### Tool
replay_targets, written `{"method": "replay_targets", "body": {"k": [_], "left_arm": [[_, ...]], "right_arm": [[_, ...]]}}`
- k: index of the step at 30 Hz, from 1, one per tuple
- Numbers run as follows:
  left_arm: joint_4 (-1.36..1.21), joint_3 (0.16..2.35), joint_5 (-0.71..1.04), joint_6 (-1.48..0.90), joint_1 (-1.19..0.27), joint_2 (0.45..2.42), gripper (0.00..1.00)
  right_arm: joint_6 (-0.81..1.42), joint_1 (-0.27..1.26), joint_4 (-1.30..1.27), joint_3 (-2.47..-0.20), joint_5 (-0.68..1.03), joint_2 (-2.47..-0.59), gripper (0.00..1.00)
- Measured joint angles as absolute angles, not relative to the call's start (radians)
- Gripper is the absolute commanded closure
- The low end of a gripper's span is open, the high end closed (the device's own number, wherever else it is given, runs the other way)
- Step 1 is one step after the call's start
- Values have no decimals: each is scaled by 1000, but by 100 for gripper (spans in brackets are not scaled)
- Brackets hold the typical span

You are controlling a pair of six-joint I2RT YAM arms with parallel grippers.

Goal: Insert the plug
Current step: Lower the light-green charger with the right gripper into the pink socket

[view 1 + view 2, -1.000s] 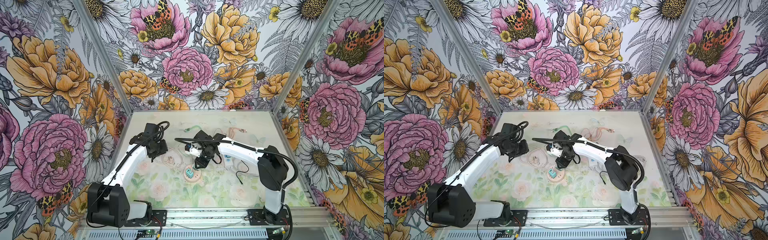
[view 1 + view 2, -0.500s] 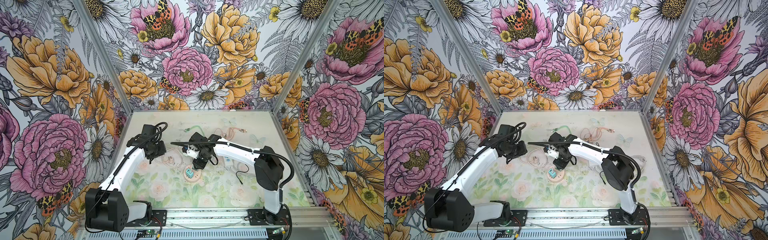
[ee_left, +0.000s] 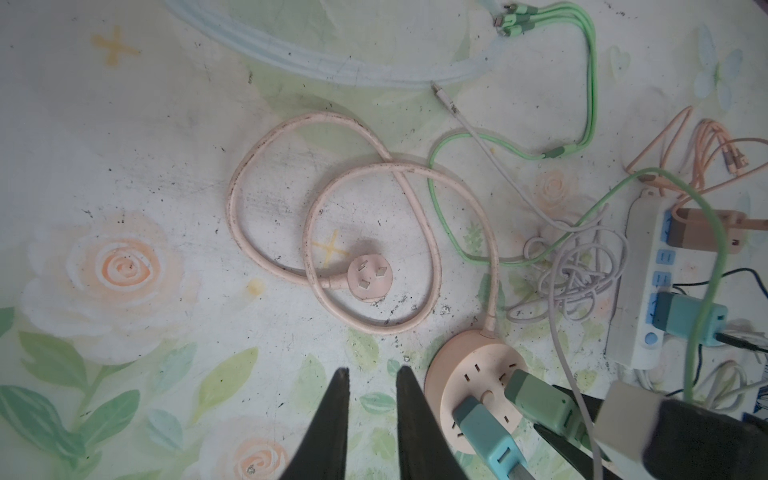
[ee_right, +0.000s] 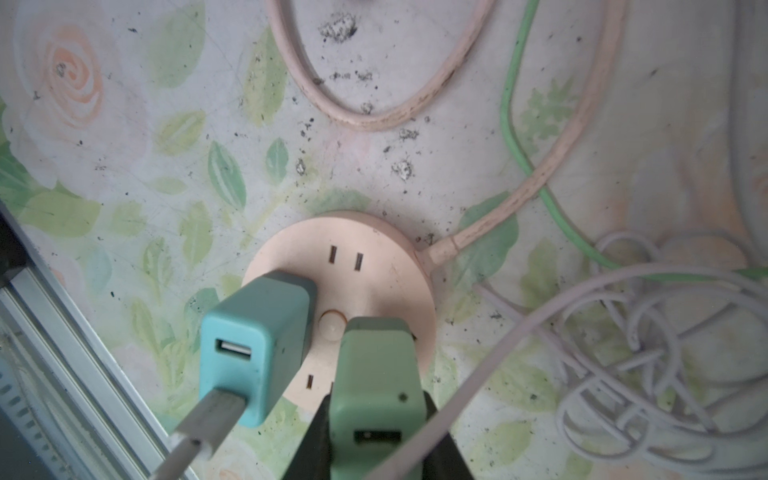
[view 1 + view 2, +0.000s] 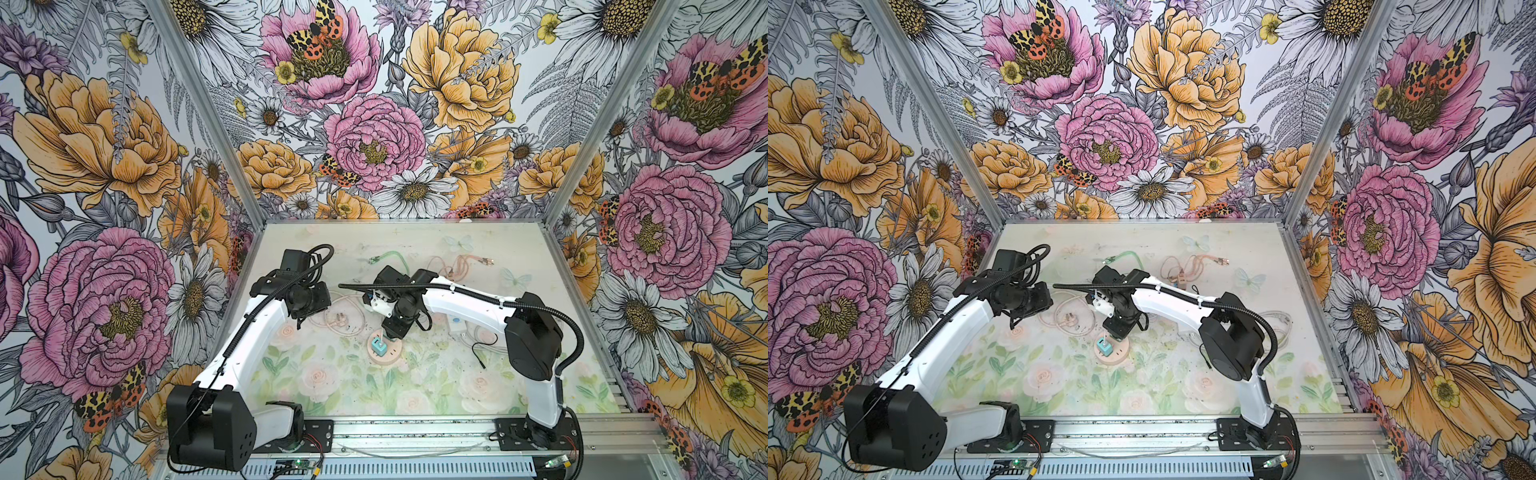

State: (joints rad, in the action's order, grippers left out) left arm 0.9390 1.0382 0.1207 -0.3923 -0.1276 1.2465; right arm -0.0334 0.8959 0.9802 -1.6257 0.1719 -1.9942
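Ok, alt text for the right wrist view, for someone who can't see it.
The right gripper holds a green USB charger against a round pink socket hub, beside a teal charger plugged into it. A pink cable, a green cable and a grey tangle lie on the floral tabletop.

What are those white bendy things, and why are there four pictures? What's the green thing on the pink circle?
Those are two robot arms, a left arm and a right arm, standing at the edge of a flowery table. Two pictures look down from above, side by side like two eyes. The other two come from small cameras on the arms' wrists, so you see the pincers up close. On the table lie a round pink socket with its pink cord, a white power strip and a tangled grey cable. A blue charger sits plugged into the round socket. The right gripper pinches a green charger against that socket. The left gripper is open and holds nothing.
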Motion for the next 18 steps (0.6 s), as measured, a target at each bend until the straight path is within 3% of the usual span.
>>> {"method": "replay_targets", "body": {"k": [18], "left_arm": [[997, 1038, 120, -385, -127, 1194, 76]], "right_arm": [[46, 972, 983, -1629, 38, -2025, 100]]}}
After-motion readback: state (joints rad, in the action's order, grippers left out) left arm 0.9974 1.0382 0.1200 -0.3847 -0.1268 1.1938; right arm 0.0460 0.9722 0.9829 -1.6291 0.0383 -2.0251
